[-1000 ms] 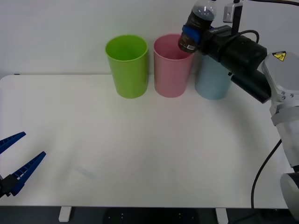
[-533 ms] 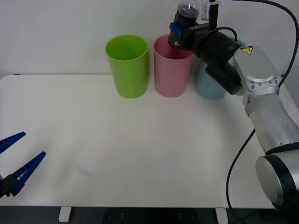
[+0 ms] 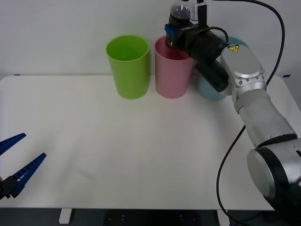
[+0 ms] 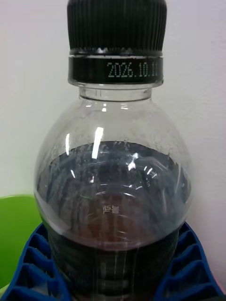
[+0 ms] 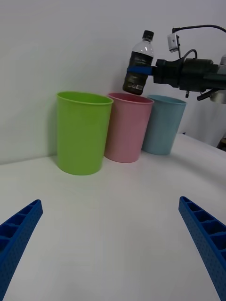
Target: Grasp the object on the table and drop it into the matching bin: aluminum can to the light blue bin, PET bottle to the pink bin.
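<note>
Setting: white table point(image 3: 141, 141) against a pale wall.
Right gripper point(image 3: 172, 34): fingers pinching the PET bottle point(image 3: 178, 21), held upright over the pink bin point(image 3: 171, 70), apparently positioned for release.
Left gripper point(image 3: 16, 162): spread, idle near the table's front-left corner.

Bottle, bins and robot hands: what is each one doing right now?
Bottle: capped, held over the pink bin.
Pink bin: upright, open-topped.
Green bin: upright, looks empty.
Blue bin: upright.
Right gripper: shut on the bottle.
Left gripper: open, raised, near the table's front edge.
</note>
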You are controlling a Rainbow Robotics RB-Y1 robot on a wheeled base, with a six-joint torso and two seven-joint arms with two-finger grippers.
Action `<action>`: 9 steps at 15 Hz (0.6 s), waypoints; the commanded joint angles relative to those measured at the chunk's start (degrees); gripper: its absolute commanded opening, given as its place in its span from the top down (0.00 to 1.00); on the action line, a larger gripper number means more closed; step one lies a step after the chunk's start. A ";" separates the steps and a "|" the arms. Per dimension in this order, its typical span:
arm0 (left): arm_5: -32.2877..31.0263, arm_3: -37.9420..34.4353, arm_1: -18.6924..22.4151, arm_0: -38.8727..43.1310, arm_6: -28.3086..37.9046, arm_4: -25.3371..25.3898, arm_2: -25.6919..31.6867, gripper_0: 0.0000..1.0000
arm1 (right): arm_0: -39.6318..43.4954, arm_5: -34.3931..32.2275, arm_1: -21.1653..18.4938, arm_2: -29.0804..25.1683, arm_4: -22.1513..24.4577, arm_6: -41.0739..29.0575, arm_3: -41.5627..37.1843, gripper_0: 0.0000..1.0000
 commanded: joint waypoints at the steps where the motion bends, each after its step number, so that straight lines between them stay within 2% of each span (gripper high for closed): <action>1: 0.00 0.00 0.00 0.00 0.00 0.00 0.00 0.00 | 0.00 -0.01 -0.06 0.01 -0.01 0.27 -0.01 0.00; 9: 0.00 0.00 0.00 0.00 0.00 0.00 0.00 0.00 | 0.27 -0.97 -0.76 -0.16 -3.18 1.50 -0.09 0.00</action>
